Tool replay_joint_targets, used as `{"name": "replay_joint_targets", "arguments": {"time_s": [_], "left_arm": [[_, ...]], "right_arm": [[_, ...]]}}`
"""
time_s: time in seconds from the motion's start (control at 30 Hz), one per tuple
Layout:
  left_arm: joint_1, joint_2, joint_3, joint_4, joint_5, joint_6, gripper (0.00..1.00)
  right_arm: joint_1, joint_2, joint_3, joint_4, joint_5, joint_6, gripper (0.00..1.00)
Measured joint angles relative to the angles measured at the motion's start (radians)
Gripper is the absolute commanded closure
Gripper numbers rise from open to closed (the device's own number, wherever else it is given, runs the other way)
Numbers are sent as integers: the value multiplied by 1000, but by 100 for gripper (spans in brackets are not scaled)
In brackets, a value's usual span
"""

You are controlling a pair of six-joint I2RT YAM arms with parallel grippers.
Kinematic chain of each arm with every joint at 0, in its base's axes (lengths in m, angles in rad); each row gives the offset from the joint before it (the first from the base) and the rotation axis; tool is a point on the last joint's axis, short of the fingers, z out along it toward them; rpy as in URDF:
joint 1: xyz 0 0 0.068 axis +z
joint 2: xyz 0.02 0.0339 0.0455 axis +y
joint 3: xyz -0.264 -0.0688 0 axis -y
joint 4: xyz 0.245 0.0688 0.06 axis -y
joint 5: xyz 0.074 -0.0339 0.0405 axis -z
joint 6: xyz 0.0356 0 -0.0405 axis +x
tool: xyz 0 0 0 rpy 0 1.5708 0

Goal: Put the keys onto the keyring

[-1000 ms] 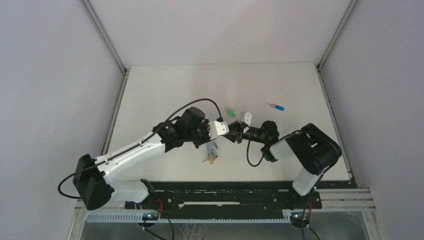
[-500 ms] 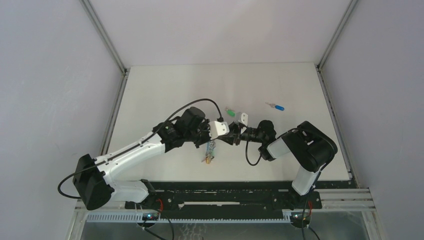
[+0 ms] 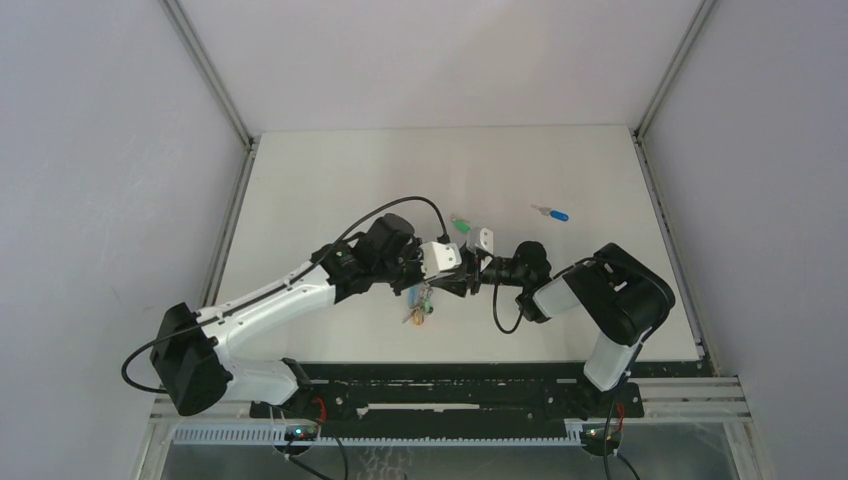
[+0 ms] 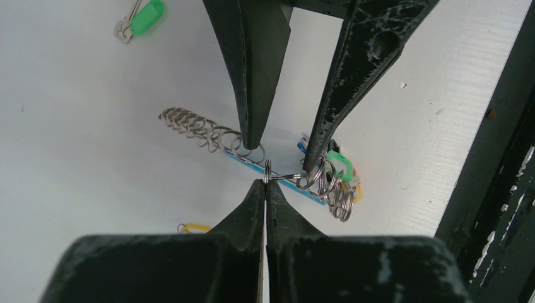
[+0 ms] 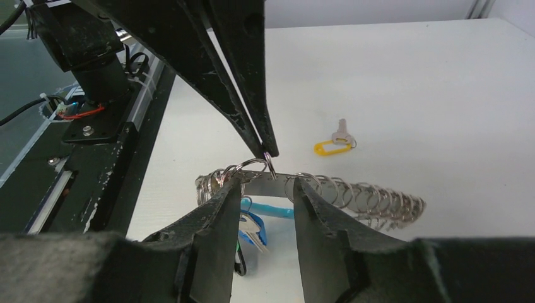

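The keyring (image 4: 189,123) is a silver bar strung with several small split rings, with a turquoise sleeve and coloured tags; it hangs just above the table (image 3: 423,298). My left gripper (image 4: 266,183) is shut on one small ring of it, its tips (image 5: 268,151) pinching that ring. My right gripper (image 5: 268,184) stands open, both fingers on the same side of the bar (image 4: 282,156), nothing clamped. A blue-headed key (image 5: 252,228) dangles under the keyring. Loose on the table lie a green key (image 3: 461,226), a blue key (image 3: 556,213) and a yellow key (image 5: 332,147).
Both grippers meet nose to nose at the table's middle (image 3: 465,276). The black front rail (image 3: 450,375) and the arm bases run along the near edge. Grey walls close in the white table (image 3: 330,180) at the back and on both sides.
My right gripper's jaws have spread wider and the arm has edged left toward the left gripper. The left gripper has stayed shut on the ring, and the keyring has shifted slightly.
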Motion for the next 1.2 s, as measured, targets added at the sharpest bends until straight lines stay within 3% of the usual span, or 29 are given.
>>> {"name": "replay_joint_targets", "arguments": {"time_s": [0.33,0.67,0.8,0.93,1.2], "left_arm": [[-1,12,0,19,-26,-18,100],[-1,12,0,42,-49,-42,100],[0,12,0,45,-66,-51,100],[4,12,0,52,-81,-68,100],[11,12,0,61,-88,-71,100]], "right_arm": [[9,-2,-3,0,-14,2,57],[9,-24,-11,-53,12,-60,85],[9,-29,-21,-55,7,-82,92],[9,-43,-41,-54,-12,-107,89],[-1,-92,-64,-127,-56,-217,73]]}}
